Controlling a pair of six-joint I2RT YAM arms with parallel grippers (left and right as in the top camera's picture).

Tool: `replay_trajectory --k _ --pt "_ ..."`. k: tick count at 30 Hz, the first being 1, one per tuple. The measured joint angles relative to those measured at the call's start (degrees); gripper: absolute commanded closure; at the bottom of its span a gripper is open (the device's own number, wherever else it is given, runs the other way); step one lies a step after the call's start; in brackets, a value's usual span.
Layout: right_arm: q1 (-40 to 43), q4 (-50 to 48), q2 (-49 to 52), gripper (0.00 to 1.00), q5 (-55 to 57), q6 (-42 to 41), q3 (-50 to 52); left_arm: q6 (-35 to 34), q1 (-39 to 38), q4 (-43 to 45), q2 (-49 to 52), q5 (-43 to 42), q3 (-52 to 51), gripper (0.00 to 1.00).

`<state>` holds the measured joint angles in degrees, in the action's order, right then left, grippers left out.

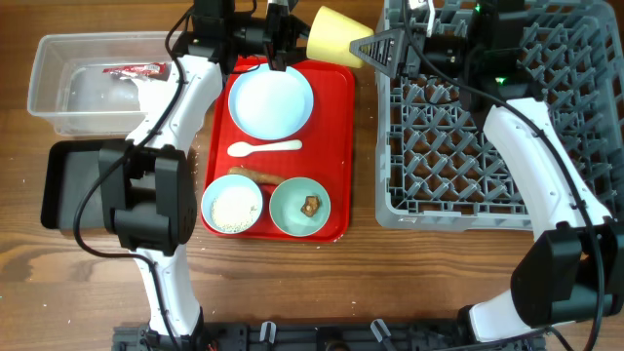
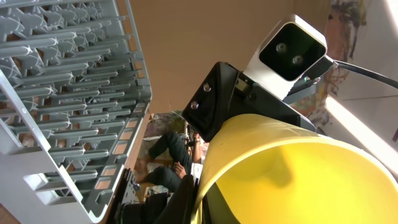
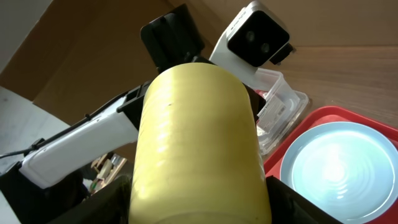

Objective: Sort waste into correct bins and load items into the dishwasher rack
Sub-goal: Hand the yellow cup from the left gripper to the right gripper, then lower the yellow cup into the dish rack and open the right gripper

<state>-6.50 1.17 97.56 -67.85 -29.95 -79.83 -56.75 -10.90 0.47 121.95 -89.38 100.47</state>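
A yellow cup (image 1: pixel 331 34) hangs on its side in the air above the far edge of the red tray (image 1: pixel 336 146). My left gripper (image 1: pixel 297 37) is shut on its rim (image 2: pixel 298 174). My right gripper (image 1: pixel 358 47) reaches in from the dishwasher rack (image 1: pixel 487 127) side, and its fingers (image 3: pixel 292 202) lie against both sides of the cup's body (image 3: pixel 199 143). On the tray lie a pale blue plate (image 1: pixel 270 102), a white spoon (image 1: pixel 263 148), a brown stick (image 1: pixel 255 175), a bowl of white crumbs (image 1: pixel 232 207) and a bowl with a brown lump (image 1: pixel 299 208).
The clear tub (image 1: pixel 49 88) at the far left holds a red-and-white wrapper (image 1: pixel 136 70) and a white napkin (image 1: pixel 97 93). A black tray (image 1: pixel 73 185) sits in front of it, partly under the left arm. The grey rack fills the right side.
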Motion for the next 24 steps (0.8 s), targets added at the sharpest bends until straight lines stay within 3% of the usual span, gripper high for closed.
replay_trajectory --k 7,13,18,24 --pt "-1.51 -0.46 0.0 0.32 2.69 0.7 0.0 -0.15 0.02 0.0 -0.02 -0.02 0.0 0.96" --pt "-1.7 -2.29 0.0 0.44 3.3 0.85 0.42 -0.17 0.02 0.02 -0.02 0.0 0.0 0.94" --pt "-2.45 -3.45 0.0 0.46 2.89 0.87 0.63 -0.83 -0.55 0.02 -0.02 0.04 0.0 0.6" --pt "2.19 -3.34 0.0 0.46 1.07 0.87 0.63 -1.03 -1.18 -0.04 -0.02 0.0 0.0 0.55"
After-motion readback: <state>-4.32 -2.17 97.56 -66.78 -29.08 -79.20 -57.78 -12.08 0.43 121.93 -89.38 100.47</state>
